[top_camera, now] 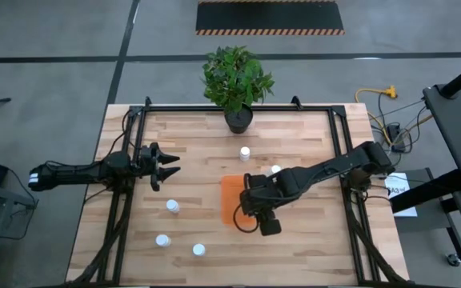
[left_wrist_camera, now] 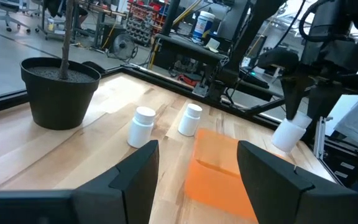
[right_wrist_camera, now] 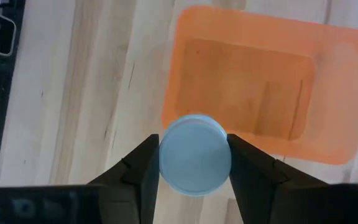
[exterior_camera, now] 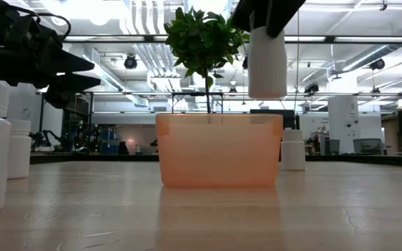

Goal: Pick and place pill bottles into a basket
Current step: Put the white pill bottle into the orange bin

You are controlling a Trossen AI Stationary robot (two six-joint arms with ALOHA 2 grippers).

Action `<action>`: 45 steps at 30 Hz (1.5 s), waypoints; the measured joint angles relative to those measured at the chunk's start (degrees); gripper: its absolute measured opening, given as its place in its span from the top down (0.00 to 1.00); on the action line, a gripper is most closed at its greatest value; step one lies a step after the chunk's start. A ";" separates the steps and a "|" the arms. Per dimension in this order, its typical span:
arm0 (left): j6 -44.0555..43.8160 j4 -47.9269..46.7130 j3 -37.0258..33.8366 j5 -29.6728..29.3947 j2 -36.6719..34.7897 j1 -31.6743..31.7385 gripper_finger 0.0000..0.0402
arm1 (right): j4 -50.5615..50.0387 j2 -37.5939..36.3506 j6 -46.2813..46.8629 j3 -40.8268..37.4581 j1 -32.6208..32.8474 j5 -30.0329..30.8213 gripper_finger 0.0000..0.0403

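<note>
Six white pill bottles are accounted for, all small, smooth, cylindrical, with round caps. One bottle (exterior_camera: 267, 63) hangs in the air, clamped between the closed fingers of the right gripper (right_wrist_camera: 194, 163), above the near edge of the basket (top_camera: 232, 200); the right wrist view shows its round end (right_wrist_camera: 195, 154) from above, over the basket's rim. The basket is a shallow rectangular tray of bright orange, slightly translucent plastic with rounded corners, and its floor (right_wrist_camera: 247, 90) is bare. It sits near the middle of the table (top_camera: 310, 248), a light wooden plank top with visible grain.

Two bottles (left_wrist_camera: 142, 126) (left_wrist_camera: 190, 119) stand upright between the basket and the dark round plant pot (top_camera: 238, 119). Three more (top_camera: 172, 207) (top_camera: 162, 240) (top_camera: 199, 250) stand upright on the left front part of the table, apart from one another.

The left gripper (top_camera: 169, 166) hovers at the table's left side, fingers apart, holding nothing.
</note>
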 joint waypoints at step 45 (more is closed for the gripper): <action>0.00 0.01 0.00 -0.01 -0.01 -0.02 0.50 | 9.56 10.64 0.89 -2.19 -1.55 -0.14 0.64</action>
